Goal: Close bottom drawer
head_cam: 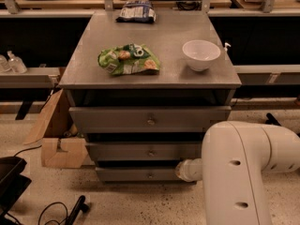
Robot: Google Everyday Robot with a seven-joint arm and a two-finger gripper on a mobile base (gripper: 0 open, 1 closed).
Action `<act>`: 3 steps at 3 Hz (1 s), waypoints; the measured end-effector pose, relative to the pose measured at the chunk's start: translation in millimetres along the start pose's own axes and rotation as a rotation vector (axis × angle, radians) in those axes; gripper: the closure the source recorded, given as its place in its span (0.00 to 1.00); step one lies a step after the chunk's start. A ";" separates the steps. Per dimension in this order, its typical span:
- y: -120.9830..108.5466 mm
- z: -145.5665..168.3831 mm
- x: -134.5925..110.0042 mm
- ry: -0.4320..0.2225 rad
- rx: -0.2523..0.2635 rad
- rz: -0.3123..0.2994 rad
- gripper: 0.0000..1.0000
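Observation:
The bottom drawer [136,174] is the slim grey front lowest on the cabinet, with a small brass knob [150,175]. A dark gap shows above its front. My gripper [182,170] is at the right end of this drawer front, at the tip of the white wrist that reaches in from the right. It is partly hidden by my large white arm link [243,172]. I cannot tell whether it touches the front.
The middle drawer [145,151] and top drawer [150,120] sit above. On the cabinet top [164,27] lie a green snack bag [129,59], a white bowl [200,54] and a blue bag [137,11]. A cardboard box [58,139] stands at the left; cables lie on the floor.

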State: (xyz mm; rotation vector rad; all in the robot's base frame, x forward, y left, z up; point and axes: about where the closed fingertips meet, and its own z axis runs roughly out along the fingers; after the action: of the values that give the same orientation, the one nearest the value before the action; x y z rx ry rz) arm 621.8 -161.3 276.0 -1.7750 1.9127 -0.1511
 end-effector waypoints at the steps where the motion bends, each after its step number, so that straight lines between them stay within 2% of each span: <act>1: 28.7 -51.6 52.4 0.085 0.011 0.009 1.00; 2: 65.8 -110.9 100.9 0.144 0.043 0.035 1.00; 3: 93.8 -189.5 156.4 0.190 0.138 0.073 1.00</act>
State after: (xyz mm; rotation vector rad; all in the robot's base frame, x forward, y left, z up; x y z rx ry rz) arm 453.3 -347.9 352.8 -1.6466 2.0423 -0.4290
